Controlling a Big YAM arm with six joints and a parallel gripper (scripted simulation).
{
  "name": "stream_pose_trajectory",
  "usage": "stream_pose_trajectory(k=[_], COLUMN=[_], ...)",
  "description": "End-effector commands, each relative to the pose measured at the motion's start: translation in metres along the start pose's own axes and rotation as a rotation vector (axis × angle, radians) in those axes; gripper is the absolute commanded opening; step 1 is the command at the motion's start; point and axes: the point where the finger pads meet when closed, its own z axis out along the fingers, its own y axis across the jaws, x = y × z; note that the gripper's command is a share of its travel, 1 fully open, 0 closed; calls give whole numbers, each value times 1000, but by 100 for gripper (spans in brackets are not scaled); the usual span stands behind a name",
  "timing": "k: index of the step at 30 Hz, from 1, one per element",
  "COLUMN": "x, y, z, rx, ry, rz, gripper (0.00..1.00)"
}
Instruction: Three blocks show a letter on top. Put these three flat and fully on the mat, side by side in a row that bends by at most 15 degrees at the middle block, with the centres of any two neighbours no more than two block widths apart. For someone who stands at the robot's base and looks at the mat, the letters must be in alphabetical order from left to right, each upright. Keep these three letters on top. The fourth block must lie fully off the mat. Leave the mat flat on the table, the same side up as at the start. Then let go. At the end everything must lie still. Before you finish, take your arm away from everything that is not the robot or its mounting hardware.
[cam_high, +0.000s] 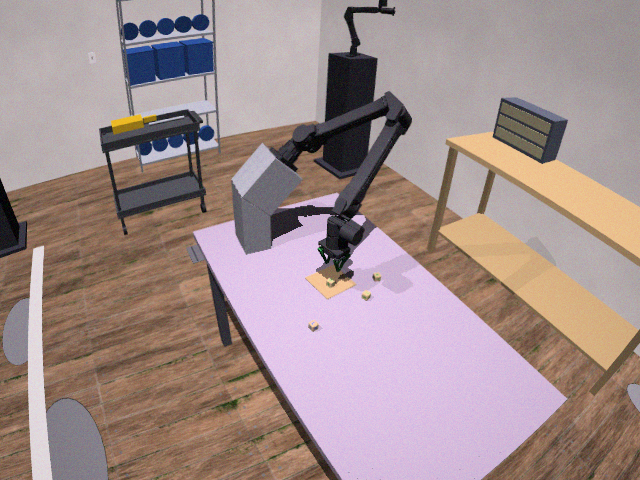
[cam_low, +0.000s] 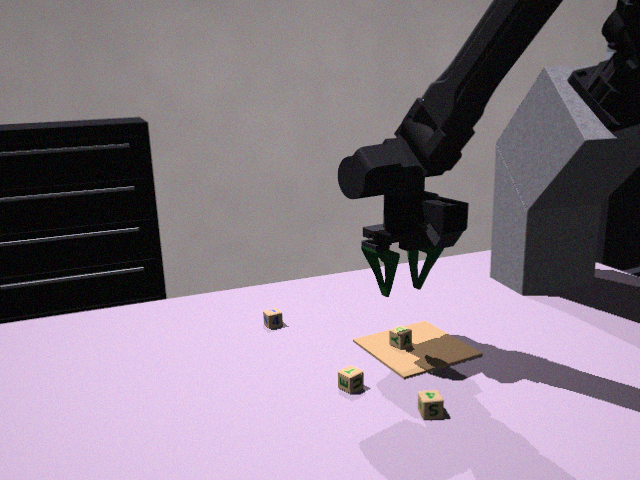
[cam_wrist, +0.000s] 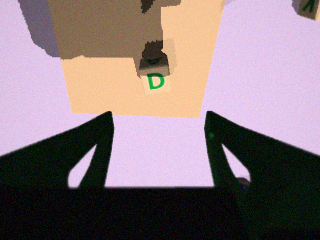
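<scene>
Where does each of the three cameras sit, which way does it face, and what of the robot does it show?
Top: high in the room, looking down at the table; shows the whole arm and the gripper.
Exterior: low beside the table, facing the mat; shows forearm, wrist and gripper.
Wrist: on the arm's wrist, looking down at a slant; shows both fingers.
Wrist and exterior share the D block on the mat.
</scene>
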Motion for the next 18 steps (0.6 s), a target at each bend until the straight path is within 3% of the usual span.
stream_pose_trajectory(k=[1,18], x=[4,5], y=[2,6], z=[2,2], rx=[-30,-35], ry=[-5,-3], rz=[-122,-116], gripper=[60,60])
